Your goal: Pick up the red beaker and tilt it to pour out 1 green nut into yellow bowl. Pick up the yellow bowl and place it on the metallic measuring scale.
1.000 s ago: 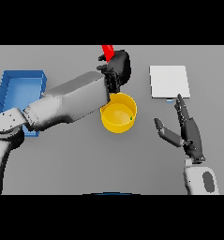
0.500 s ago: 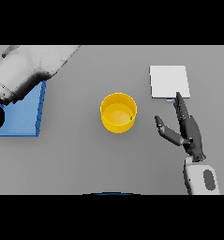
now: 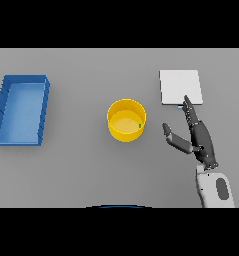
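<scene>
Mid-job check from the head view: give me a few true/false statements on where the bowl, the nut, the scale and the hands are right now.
1. The round yellow bowl sits on the grey table, apart from the flat white square scale. True.
2. A small green nut lies inside the bowl near its right wall. True.
3. The right hand is curled round the bowl. False: it is open with straight fingers, right of the bowl and not touching it.
4. The left hand is above the bowl holding a beaker. False: neither the left hand nor a beaker is in view.
5. The blue rectangular tray lies right of the scale. False: it is at the table's left side.
</scene>
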Controlling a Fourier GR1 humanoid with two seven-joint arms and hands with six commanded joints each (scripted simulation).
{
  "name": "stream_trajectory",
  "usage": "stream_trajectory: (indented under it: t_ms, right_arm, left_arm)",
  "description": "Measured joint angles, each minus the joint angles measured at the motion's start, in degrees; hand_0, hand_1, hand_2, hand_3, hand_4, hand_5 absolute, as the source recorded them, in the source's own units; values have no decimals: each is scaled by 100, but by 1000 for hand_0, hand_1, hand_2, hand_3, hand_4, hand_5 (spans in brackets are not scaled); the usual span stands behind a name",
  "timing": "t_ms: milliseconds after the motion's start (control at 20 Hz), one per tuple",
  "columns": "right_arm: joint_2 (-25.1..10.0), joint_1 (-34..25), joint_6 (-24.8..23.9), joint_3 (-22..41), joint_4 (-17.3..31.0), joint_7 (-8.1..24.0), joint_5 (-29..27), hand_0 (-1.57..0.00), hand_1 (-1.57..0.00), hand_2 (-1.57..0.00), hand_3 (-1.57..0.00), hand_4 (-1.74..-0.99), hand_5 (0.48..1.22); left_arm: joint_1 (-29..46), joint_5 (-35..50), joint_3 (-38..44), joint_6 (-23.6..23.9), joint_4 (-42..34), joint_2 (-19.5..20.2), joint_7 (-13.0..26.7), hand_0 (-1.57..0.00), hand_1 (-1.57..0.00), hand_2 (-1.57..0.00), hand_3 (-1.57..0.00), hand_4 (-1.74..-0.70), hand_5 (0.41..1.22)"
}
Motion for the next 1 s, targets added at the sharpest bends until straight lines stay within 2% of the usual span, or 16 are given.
stream_trajectory:
  t_ms: [100,250,350,400,450,500,550,650,750,900,1000]
  right_arm:
    - [16,-45,-37,-7,59,132,21,1,1,1,1,-1286,649]
    - [78,86,46,0,38,-64,-110,1,1,1,1,-1275,656]
    - [21,4,35,-32,89,71,-91,1,1,1,1,-1285,663]
    - [35,39,64,14,84,-26,-70,1,1,1,1,-1293,667]
    - [31,22,44,30,90,-39,-26,1,1,1,1,-1302,671]
    - [19,-17,50,13,146,-1,-32,1,1,1,1,-1307,677]
    - [29,39,73,56,99,-109,-17,1,1,1,1,-1303,682]
    - [-42,51,82,23,177,-133,8,1,1,1,1,-1302,693]
    - [-38,63,79,24,126,-154,-8,1,1,1,1,-1304,707]
    - [-48,89,86,38,134,-245,13,1,1,1,1,-1309,720]
    - [-71,93,55,58,58,-175,68,1,1,1,1,-1323,724]
  left_arm:
    - [301,425,230,299,-13,150,382,-1571,-1567,-1566,-1406,-1727,1221]
    - [858,896,370,695,-26,264,697,-1571,-1569,-1569,-1465,-1734,1221]
    - [1275,1294,518,811,-87,355,1008,-1571,-1570,-1569,-1503,-1736,1221]
    - [1513,1490,583,918,-162,371,1128,-1571,-1570,-1570,-1437,-1737,1221]
    - [1742,1682,647,1033,-230,370,1175,-1571,-1570,-1570,-1464,-1738,1221]
    - [1918,1826,672,1108,-301,376,1335,-1571,-1570,-1570,-1418,-1739,1221]
    - [2130,2019,740,1235,-405,377,1415,-1571,-1570,-1570,-1449,-1739,1221]
    - [2597,2382,863,1493,-658,432,1475,-1571,-1571,-1571,-1493,-1740,1221]
    - [3048,2600,850,1724,-1039,535,1738,-1571,-1571,-1571,-1521,-1740,1221]
    - [3613,2789,740,2055,-1859,785,1896,-1571,-1571,-1571,-1415,-1740,1221]
    - [3991,2945,668,2272,-2503,943,2097,-1571,-1571,-1571,-1361,-1739,1221]
